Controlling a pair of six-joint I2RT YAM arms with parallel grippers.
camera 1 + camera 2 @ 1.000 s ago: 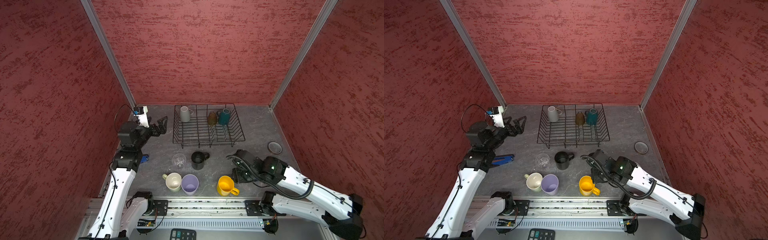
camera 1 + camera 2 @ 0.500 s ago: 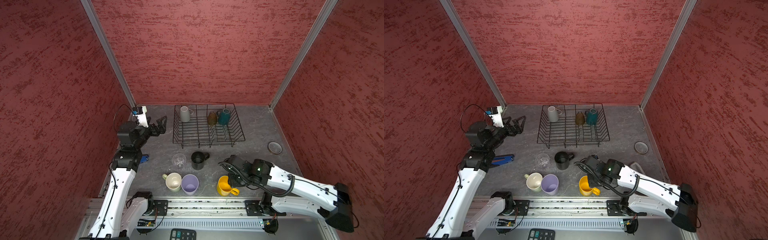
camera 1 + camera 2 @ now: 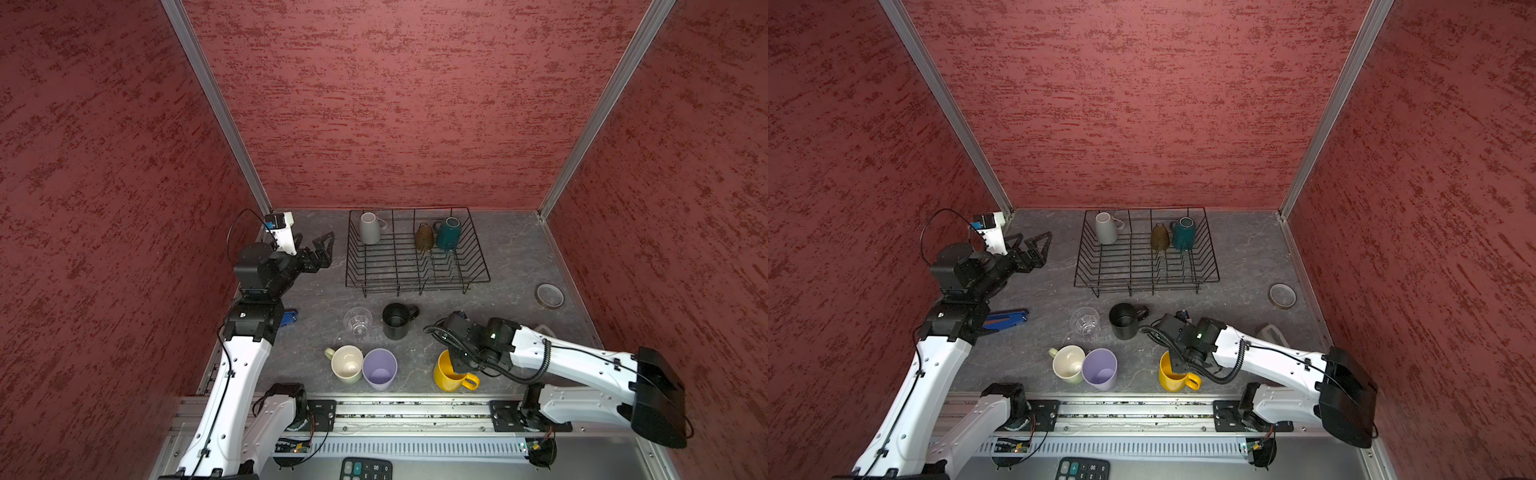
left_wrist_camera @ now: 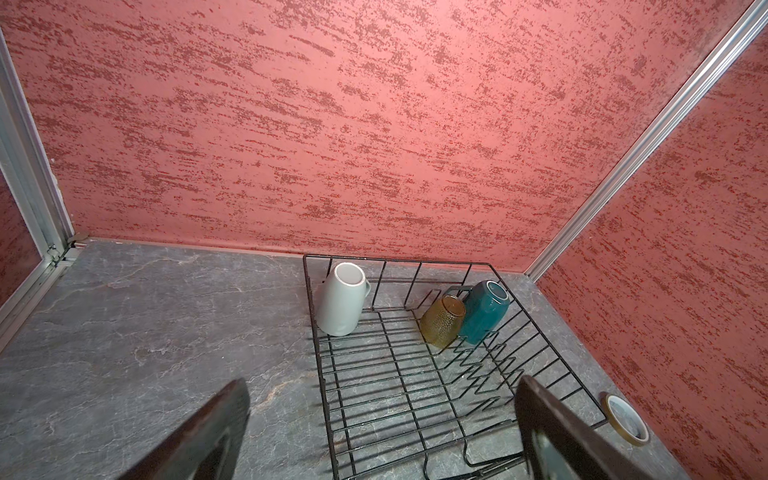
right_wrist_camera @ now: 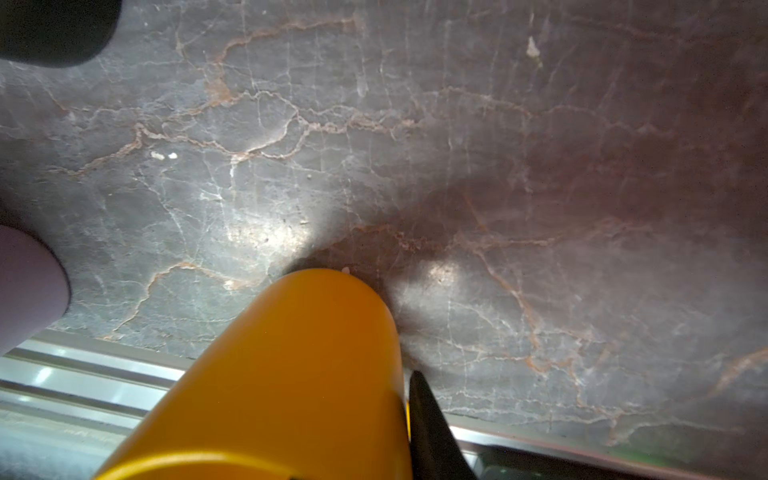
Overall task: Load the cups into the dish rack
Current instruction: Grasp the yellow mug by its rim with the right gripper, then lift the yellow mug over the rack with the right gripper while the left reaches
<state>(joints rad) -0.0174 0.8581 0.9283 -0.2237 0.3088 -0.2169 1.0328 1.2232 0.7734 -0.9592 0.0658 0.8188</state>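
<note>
The black wire dish rack [image 3: 478, 259] stands at the back, holding upturned grey [image 3: 370, 227], brown [image 3: 424, 237] and teal [image 3: 449, 234] cups. On the table in front stand a clear glass [image 3: 357, 322], a black mug [image 3: 397, 321], a pale-green mug [image 3: 347, 363], a lilac tumbler [image 3: 379, 369] and a yellow mug [image 3: 446, 376]. My right gripper [image 3: 459, 365] reaches down over the yellow mug's [image 5: 291, 374] rim. One finger [image 5: 428, 424] presses its outer wall; the other is hidden. My left gripper [image 3: 316, 243] hovers open and empty left of the rack [image 4: 316, 357].
A tape roll [image 3: 549, 295] lies right of the rack. Blue pliers [image 3: 289, 318] lie by the left arm. A pale tape dispenser [image 3: 1273, 332] shows behind the right arm. The metal rail [image 3: 415, 409] edges the table's front, with a calculator [image 3: 365, 469] below it.
My right gripper has swung left and down onto the yellow mug and its jaws are closing on the mug's wall. The left arm has not moved.
</note>
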